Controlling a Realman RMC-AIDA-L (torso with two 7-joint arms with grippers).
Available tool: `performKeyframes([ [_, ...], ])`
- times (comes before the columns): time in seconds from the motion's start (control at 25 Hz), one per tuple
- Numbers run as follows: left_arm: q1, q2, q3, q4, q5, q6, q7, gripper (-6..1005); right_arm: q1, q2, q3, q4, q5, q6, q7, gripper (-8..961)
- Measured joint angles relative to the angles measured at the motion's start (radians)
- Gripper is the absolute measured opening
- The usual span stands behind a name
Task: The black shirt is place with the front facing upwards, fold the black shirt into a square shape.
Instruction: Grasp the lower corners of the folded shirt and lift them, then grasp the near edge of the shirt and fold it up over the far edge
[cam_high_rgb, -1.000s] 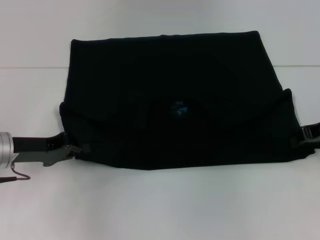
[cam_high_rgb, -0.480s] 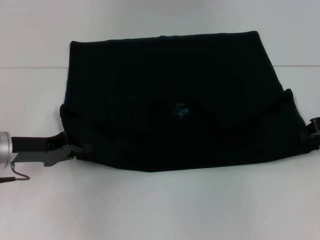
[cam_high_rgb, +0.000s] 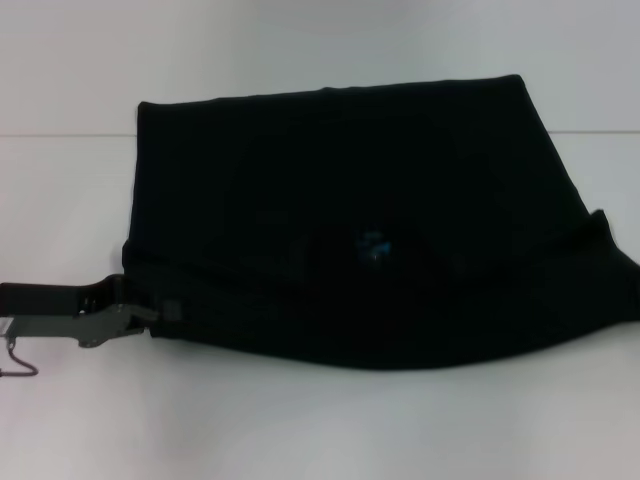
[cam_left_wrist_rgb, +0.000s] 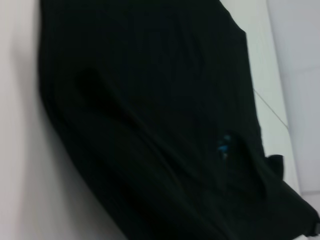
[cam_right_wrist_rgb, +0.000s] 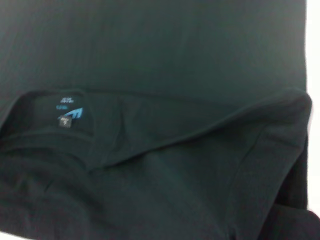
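Now we see the black shirt (cam_high_rgb: 350, 210) spread on the white table (cam_high_rgb: 300, 430), folded over itself, its blue neck label (cam_high_rgb: 372, 245) near the middle. Our left gripper (cam_high_rgb: 160, 308) sits at the shirt's near left corner, closed on the fabric edge. We see no right gripper; its wrist view shows only cloth and label (cam_right_wrist_rgb: 70, 115).

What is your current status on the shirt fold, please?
Left gripper at the near-left edge of the black shirt. Right gripper out of view. Shirt partly folded, blue neck label showing. Nothing in the way.
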Motion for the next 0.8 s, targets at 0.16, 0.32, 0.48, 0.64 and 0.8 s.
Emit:
performKeyframes([
  [0.16,0.003,0.014,0.004,0.001,0.007,0.125,0.023,39,-0.021,-0.005,0.001,-0.007,-0.008,-0.114,-0.054,15],
  [0.32,0.005,0.013,0.034,0.002,0.067,0.299,0.061,39,-0.048,-0.006,-0.006,-0.002,-0.011,-0.247,-0.128,15],
  [0.48,0.024,-0.001,0.068,0.002,0.123,0.42,0.086,39,-0.08,0.001,-0.016,0.003,-0.015,-0.373,-0.206,15],
  [0.64,0.048,-0.007,0.065,0.004,0.136,0.453,0.086,39,-0.109,0.013,-0.011,0.005,-0.016,-0.405,-0.228,15],
  [0.8,0.048,0.006,-0.002,0.022,0.136,0.433,0.078,40,-0.093,0.016,0.027,0.039,-0.005,-0.364,-0.213,15],
])
